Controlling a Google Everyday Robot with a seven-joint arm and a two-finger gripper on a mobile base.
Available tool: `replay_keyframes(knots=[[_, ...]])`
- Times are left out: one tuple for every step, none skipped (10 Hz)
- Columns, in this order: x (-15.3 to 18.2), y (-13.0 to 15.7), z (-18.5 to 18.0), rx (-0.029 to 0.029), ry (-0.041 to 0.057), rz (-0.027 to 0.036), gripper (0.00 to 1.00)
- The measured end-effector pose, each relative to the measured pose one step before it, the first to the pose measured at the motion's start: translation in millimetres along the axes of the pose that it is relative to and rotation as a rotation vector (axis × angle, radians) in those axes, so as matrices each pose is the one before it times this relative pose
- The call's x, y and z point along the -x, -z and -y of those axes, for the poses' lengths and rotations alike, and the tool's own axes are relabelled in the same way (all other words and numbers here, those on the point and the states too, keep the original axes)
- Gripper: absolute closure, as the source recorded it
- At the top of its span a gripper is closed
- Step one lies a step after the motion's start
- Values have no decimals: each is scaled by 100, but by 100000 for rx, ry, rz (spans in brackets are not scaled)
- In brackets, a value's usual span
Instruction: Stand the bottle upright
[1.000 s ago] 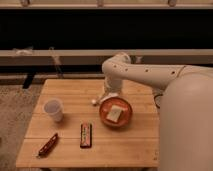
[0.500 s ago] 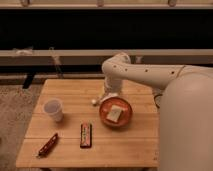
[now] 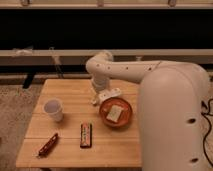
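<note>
- Hand (image 3: 100,93) is low over the middle of the surface (image 3: 65,90), at the bottle — open or closed, I cannot tell.
- Bottle (image 3: 112,94) lies on its side, just beside the bowl's (image 3: 129,107) far-left rim.
- Bowl holds a pale square (image 3: 115,113).
- Dark bar (image 3: 86,135) in front; cup (image 3: 53,109) to the left — upright; red packet (image 3: 47,144) front-left.

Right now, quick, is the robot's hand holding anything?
Gripper: down low beside the orange bowl; whether it is open, closed or holding anything cannot be told.
</note>
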Motion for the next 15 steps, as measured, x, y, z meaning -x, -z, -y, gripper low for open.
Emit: replay_keyframes(knots=[[1129, -422, -1593, -2160, 14506, -2426, 28], [840, -584, -1120, -2302, 10547, -2966, 28], [509, -578, -654, -2565, 6393, -2995, 28], [255, -708, -236, -2850, 3350, -3234, 28], [175, -818, -73, -2344, 1505, -2916, 28], [213, -754, 128, -1786, 484, -2329, 28], [90, -916, 579, -1718, -269, -2414, 28], [204, -896, 502, -1134, -219, -2227, 28], [165, -637, 307, -624, -199, -1533, 28], [115, -730, 293, -515, -78, -1669, 28], [95, -743, 277, -549, -57, -1820, 28], [19, -512, 153, -535, 40, -1181, 28], [95, -642, 114, -1013, 443, -1579, 28], [169, -424, 63, -1043, 273, -1008, 28], [94, -138, 98, -832, -25, -317, 28]])
